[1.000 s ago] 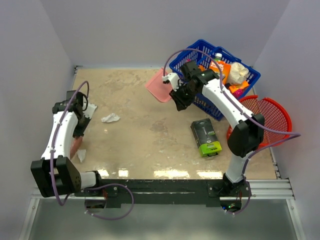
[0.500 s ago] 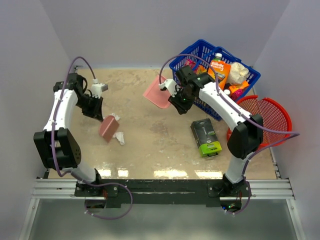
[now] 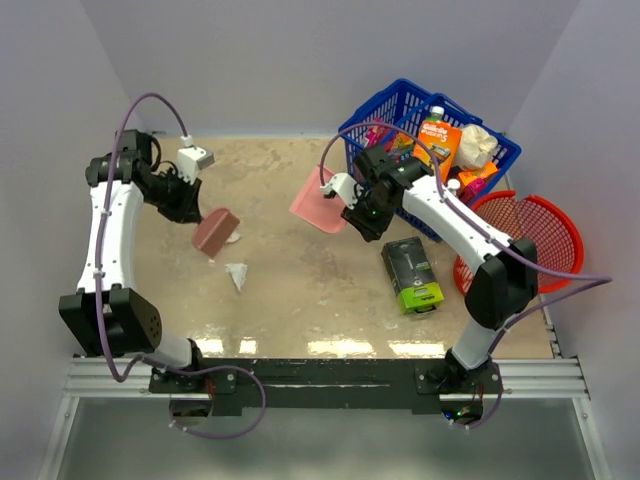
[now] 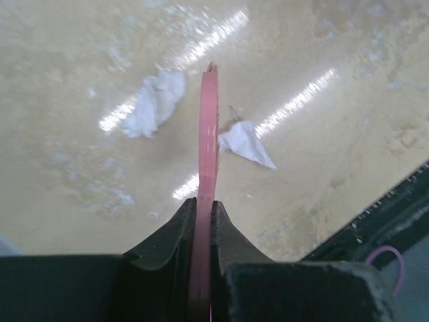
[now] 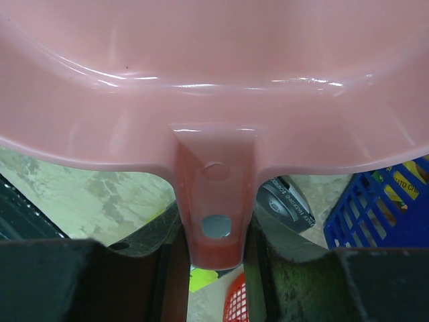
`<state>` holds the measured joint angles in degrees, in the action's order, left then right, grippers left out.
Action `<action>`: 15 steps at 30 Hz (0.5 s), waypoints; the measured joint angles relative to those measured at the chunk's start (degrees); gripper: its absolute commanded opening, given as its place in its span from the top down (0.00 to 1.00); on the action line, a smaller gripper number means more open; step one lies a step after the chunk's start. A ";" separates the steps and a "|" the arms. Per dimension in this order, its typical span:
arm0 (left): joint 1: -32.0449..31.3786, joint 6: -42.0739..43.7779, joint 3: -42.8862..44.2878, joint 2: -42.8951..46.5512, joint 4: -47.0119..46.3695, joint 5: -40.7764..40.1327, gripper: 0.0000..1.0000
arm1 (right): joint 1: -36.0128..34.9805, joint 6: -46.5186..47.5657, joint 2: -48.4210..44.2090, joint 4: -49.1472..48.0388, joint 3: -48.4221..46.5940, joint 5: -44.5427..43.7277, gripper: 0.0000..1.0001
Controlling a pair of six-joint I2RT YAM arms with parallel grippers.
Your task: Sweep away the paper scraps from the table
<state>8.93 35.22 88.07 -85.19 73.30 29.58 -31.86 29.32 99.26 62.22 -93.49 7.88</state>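
Note:
Two paper scraps show on the beige table: one lies loose, the other peeks out beside a flat pink sweeper pad. My left gripper is shut on that pad, held well above the table. In the left wrist view the pad runs edge-on out from the left gripper, with a scrap on each side. My right gripper is shut on the handle of the pink dustpan, tilted above mid-table.
A blue basket full of packets stands at the back right, with a red mesh basket in front of it. A black and green box lies on the table near the right arm. The black front rail runs along the near edge.
My left arm swung from the near left up and right with the pad, pushing a scrap toward mid-table. The right arm brought the dustpan slightly nearer.

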 measured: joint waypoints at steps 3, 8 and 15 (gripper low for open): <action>-0.15 -1.84 2.82 0.09 -4.31 -3.13 1.00 | -2.47 0.59 0.61 0.52 0.57 -1.03 1.00; -0.33 -6.99 4.22 -2.10 -10.56 -13.77 1.00 | -9.60 1.20 6.38 2.60 1.40 -1.92 1.00; -0.61 -4.39 5.03 -5.68 -7.76 -9.14 1.00 | -12.13 0.07 15.85 4.09 4.50 -2.73 1.00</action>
<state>8.32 30.83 93.10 -90.87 65.54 20.45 -43.99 29.39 115.11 66.30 -88.99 5.15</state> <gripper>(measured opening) 0.140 0.333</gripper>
